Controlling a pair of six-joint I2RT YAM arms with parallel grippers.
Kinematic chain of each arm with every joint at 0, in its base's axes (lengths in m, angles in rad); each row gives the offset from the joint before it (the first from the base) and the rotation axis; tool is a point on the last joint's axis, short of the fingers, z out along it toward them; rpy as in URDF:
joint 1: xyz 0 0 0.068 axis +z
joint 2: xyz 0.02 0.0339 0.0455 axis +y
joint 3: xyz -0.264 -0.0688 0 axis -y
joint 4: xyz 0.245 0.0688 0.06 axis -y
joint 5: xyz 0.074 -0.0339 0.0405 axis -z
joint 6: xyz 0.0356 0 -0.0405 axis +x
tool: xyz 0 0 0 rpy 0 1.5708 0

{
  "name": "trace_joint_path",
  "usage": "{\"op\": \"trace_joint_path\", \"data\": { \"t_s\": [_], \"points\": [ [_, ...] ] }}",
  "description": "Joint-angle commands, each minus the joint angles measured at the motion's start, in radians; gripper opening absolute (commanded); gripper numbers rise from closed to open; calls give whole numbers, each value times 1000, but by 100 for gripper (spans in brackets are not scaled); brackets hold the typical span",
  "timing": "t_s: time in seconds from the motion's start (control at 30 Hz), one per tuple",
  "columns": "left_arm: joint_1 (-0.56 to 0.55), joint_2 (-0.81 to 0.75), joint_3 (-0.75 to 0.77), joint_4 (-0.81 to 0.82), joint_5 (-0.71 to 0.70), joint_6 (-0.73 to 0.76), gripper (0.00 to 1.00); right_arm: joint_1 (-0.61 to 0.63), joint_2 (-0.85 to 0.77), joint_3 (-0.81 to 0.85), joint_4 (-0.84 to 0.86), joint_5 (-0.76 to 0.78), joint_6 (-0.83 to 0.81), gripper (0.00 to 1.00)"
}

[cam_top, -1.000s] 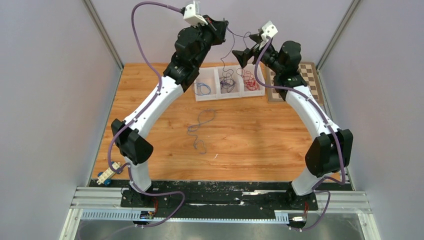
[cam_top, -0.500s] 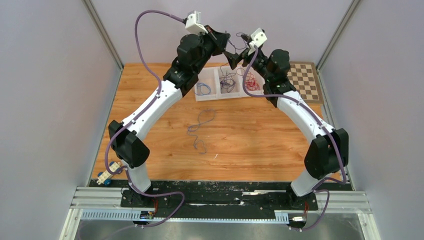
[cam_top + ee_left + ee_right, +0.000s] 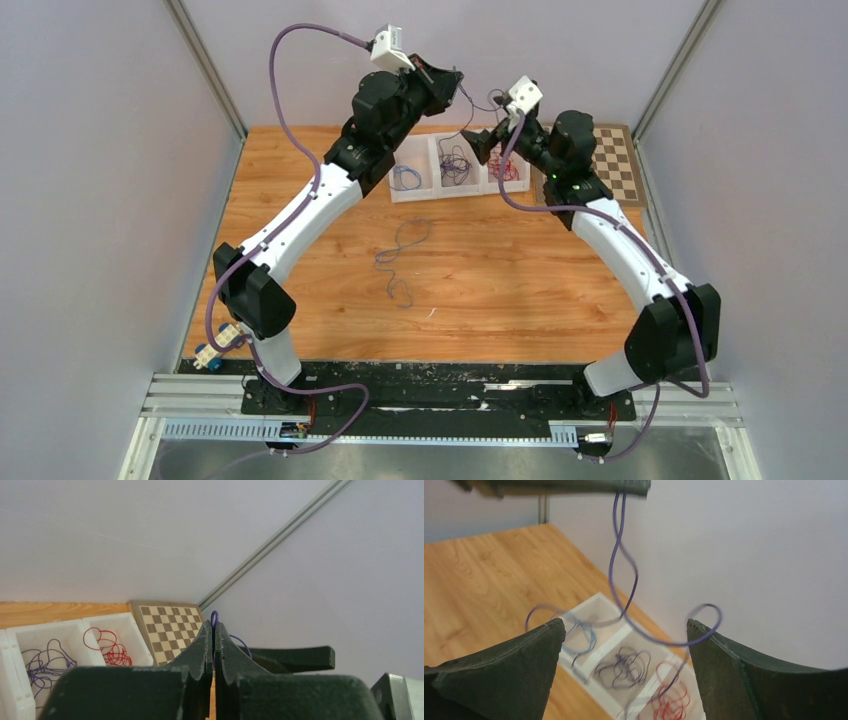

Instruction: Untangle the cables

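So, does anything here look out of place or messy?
Yes: one blue cable lies loose on the wooden table, apart from the white tray where the other cables sit in separate compartments by colour. A purple cable also dangles in mid-air, pinched in the left tool.

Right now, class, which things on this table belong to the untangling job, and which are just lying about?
Job: purple cable pinched in the shut left gripper; open right gripper; loose blue cable on the table; white tray of sorted cables.
Lying about: chessboard; small blue-and-white piece at the table's edge.
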Motion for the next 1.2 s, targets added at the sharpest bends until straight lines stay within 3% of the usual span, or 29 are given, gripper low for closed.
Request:
{"op": "trace_joint_path", "data": {
  "t_s": [0.0,0.17,0.37,0.53,0.67,0.73,0.77,0.83,0.9,1.0,1.17],
  "points": [
    [-2,-62,12,29,-61,-4,0,-25,-178,-105,-159,-136,78,97],
    [-2,-61,8,17,-46,-1,0,-22,-265,-134,-204,-285,172,97],
    [-2,-61,3,8,-6,-27,0,-21,-231,29,-190,-141,186,98],
    [-2,-77,-18,36,67,-55,0,-19,-107,120,-160,-30,127,99],
    [-2,-90,-39,74,131,-80,0,-18,16,175,-152,-16,87,93],
    [-2,-96,-52,93,152,-99,0,-18,58,184,-129,-25,83,79],
    [0,-103,-60,107,160,-104,0,-19,75,182,-114,-18,89,67],
    [9,-121,-103,224,218,-122,0,-25,94,177,-89,1,130,32],
    [22,-134,-142,311,291,-133,0,-36,98,152,-63,-10,185,13],
    [43,-133,-106,342,373,-127,0,-67,95,102,-51,-88,274,0],
    [94,-94,45,356,404,-114,0,-106,88,-20,-70,-201,397,0]
  ]
}}
